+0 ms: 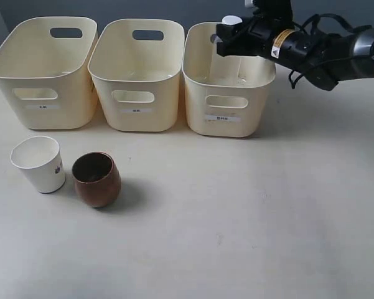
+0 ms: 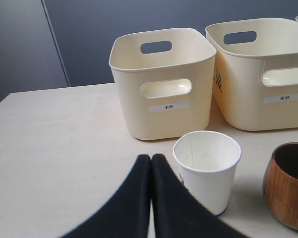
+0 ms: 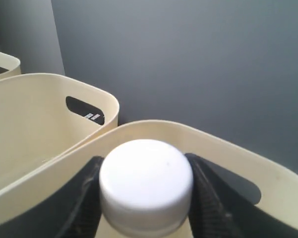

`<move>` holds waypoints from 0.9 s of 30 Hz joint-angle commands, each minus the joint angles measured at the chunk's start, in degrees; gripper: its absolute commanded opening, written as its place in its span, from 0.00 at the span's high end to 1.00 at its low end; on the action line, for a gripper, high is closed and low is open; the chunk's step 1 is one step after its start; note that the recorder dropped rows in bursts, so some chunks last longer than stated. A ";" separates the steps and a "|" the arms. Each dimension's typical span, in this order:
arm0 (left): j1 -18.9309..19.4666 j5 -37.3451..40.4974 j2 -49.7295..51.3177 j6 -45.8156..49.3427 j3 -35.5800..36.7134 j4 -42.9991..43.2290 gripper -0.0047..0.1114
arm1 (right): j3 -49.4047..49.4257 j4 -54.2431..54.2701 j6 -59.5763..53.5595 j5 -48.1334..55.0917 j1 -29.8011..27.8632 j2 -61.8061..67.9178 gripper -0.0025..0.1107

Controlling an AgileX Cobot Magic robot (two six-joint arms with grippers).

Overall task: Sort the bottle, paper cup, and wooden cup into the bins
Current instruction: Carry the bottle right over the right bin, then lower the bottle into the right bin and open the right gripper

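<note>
My right gripper (image 1: 229, 38) (image 3: 144, 161) is shut on the bottle's white cap (image 1: 231, 20) (image 3: 146, 183) and holds it over the right bin (image 1: 227, 93) (image 3: 188, 131); the clear body is hard to make out. The white paper cup (image 1: 39, 163) (image 2: 208, 168) stands upright at the front left. Beside it sits the brown wooden cup (image 1: 96, 179) (image 2: 287, 186), also upright. My left gripper (image 2: 151, 157) is shut on nothing, held back from the paper cup; the exterior view does not show it.
The left bin (image 1: 43, 75) (image 2: 163, 104) and the middle bin (image 1: 137, 75) (image 2: 263, 74) stand in a row with the right one along the back of the table. A dark wall rises behind them. Bare tabletop (image 1: 249, 218) lies in front.
</note>
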 commanded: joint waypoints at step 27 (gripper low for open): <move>-0.16 -0.55 -0.16 -0.19 -0.04 -0.34 0.96 | -0.47 -2.80 6.13 -3.70 -0.23 -2.03 0.38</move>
